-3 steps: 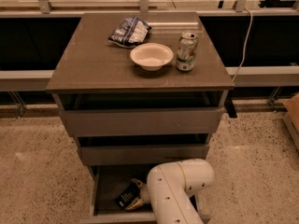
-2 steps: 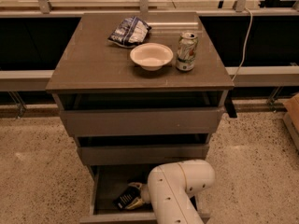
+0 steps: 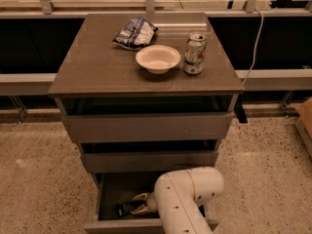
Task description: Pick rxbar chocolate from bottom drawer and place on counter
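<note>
Hardly anything's moved since a second ago: the gripper (image 3: 139, 204) still sits low inside the bottom drawer (image 3: 111, 189), fingers spread, tips right at the rxbar chocolate (image 3: 125, 209) lying near the drawer's front left. My worry is it pinches only the wrapper's end and the bar slips out, or the arm (image 3: 187, 199) clips the drawer's front lifting toward the counter (image 3: 97, 62).

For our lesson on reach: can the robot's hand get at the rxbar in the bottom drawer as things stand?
Probably yes. The bottom drawer is pulled out, the hand is down inside it right beside the rxbar, and nothing lies between them.
</note>
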You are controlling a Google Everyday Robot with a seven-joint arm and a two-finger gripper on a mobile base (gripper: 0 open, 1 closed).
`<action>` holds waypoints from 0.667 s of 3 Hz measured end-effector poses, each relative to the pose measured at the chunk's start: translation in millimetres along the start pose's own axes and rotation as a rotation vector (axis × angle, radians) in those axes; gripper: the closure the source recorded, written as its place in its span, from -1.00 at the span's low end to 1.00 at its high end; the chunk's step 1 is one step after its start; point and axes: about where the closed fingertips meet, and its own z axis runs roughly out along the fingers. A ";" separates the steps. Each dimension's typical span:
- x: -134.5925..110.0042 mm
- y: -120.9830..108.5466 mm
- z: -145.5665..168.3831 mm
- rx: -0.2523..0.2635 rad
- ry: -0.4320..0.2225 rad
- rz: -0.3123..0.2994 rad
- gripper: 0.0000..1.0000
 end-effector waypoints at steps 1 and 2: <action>-21.7 -1.1 0.8 -0.016 -0.071 -0.033 1.00; -48.9 -0.9 0.8 -0.037 -0.151 -0.068 1.00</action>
